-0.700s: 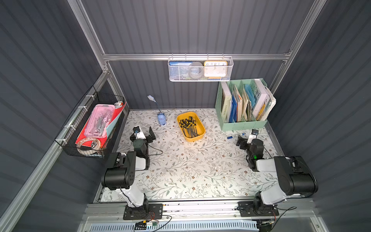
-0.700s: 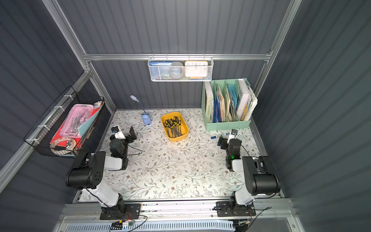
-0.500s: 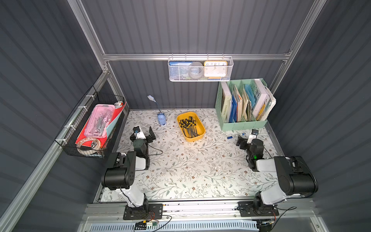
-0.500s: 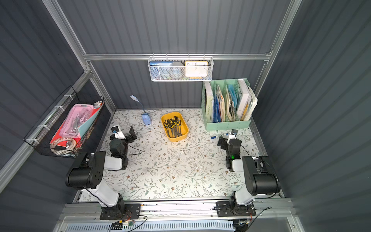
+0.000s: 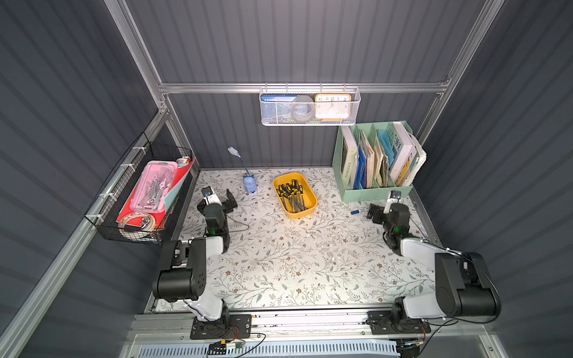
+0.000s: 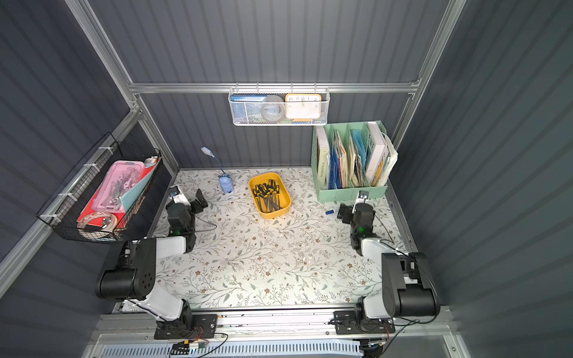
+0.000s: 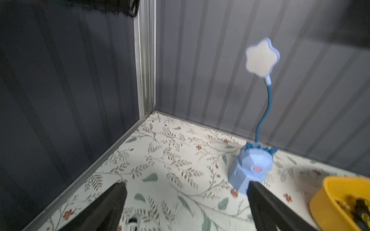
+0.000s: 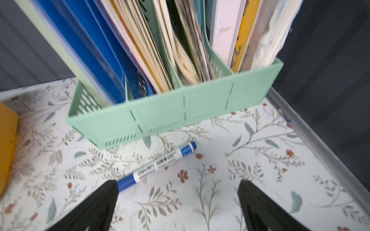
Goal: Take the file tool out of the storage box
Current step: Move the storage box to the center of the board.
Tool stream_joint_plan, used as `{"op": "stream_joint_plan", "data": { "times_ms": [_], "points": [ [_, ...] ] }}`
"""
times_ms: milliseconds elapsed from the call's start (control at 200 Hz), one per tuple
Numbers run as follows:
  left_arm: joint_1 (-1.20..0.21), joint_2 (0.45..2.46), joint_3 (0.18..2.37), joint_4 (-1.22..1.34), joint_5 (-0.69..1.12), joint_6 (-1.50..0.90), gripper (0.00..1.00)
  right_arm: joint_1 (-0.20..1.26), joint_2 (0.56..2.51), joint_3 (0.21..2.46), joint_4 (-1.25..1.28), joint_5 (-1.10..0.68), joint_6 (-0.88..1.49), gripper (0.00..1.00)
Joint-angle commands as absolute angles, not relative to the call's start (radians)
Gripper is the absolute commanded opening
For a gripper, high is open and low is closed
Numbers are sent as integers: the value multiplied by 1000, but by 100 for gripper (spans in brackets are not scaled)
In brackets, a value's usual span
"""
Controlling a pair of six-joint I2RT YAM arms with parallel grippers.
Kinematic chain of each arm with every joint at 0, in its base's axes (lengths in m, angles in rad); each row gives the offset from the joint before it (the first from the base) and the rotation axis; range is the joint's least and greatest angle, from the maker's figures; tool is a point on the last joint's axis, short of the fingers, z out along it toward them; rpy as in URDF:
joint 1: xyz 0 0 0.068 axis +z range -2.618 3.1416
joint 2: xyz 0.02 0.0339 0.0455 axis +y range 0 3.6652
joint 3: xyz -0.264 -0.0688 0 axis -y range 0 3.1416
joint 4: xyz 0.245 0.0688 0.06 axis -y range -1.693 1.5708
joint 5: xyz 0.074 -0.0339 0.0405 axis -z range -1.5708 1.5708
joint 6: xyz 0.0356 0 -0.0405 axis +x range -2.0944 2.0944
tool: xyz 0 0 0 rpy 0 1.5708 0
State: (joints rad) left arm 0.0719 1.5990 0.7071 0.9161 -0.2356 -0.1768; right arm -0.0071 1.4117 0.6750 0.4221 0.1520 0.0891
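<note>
The yellow storage box sits on the flowery table. The file tools lie inside it (black and yellow handles). The left gripper is wide open, left of the box, short of the blue lamp. The right gripper is wide open too, well to the box's right.

Oddments on the floral tabletop
Blue star-headed lamp at 11 o'clock, mint-green file organiser at 2, blue marker just beside it, at its 7 o'clock.
</note>
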Motion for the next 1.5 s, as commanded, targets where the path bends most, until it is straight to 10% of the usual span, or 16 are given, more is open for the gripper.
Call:
{"op": "stream_joint_plan", "data": {
  "times_ms": [0,430,660,1131,1496],
  "points": [
    [58,1547,900,560,-266,-289,100,11,1410,904,-14,190,137,99],
    [-307,1956,1643,-167,-292,-559,95,159,1521,1255,-393,121,257,99],
    [-309,2070,1702,-301,-159,-652,59,164,1580,1313,-486,61,269,98],
    [-309,2254,1818,-392,-81,-645,44,164,1624,1335,-555,34,254,88],
    [-308,2289,1863,-462,-81,-614,0,164,1649,1362,-601,4,263,81]
  ]
}}
